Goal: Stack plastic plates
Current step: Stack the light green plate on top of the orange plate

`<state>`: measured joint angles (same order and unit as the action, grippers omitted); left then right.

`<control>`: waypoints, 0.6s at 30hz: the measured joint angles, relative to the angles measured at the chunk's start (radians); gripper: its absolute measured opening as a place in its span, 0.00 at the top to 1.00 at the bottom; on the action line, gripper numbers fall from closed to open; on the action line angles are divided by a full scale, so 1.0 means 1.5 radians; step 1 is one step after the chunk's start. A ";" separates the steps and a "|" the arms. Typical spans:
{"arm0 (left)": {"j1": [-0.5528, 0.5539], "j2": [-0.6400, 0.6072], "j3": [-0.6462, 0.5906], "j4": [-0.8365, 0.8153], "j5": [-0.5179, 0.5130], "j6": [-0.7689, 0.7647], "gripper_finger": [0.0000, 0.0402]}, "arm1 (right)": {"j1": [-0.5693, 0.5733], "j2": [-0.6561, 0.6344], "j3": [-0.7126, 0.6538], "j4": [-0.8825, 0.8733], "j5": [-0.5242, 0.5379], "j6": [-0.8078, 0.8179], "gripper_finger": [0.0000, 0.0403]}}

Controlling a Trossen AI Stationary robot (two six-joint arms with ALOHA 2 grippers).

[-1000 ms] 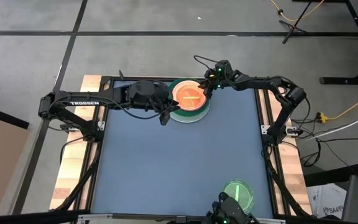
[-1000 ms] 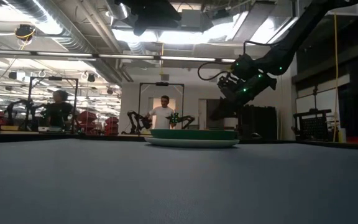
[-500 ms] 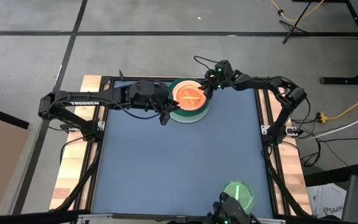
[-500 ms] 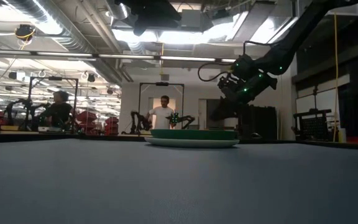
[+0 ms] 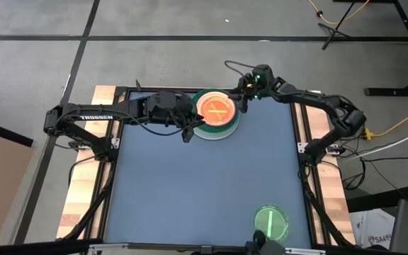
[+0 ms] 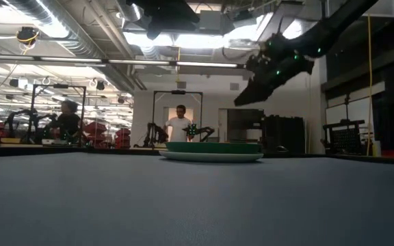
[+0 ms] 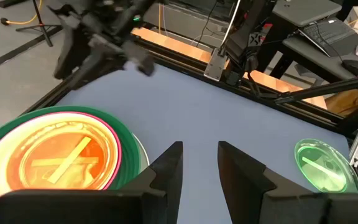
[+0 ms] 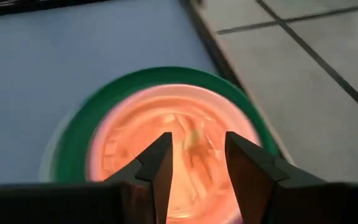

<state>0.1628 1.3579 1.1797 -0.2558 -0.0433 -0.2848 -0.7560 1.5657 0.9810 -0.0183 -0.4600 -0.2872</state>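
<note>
Right gripper point(image 5: 243, 98) parted, empty, well above the orange plate point(image 5: 216, 109) topping the stack; left gripper point(image 5: 188, 132) parted, empty, beside it.

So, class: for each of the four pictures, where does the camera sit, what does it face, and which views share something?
High view: overhead, looking down on the table, both arms, the stack.
Low view: table height, facing the stack; right gripper above.
Left wrist view: left gripper, open, beside the stack.
Right wrist view: right gripper, open, over the stack.
High and left wrist views share the green plate.
</note>
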 joint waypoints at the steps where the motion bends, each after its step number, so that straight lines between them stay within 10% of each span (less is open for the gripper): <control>1: 0.000 0.000 0.000 0.000 0.000 0.000 0.77 | 0.012 -0.014 0.000 -0.015 -0.001 -0.010 0.66; 18: -0.011 0.000 0.000 -0.045 -0.014 0.000 0.77 | 0.309 -0.195 0.000 -0.317 -0.001 -0.108 0.66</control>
<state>0.1459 1.3579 1.1801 -0.3233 -0.0643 -0.2846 -0.2926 1.2739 0.9810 -0.4943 -0.4621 -0.4500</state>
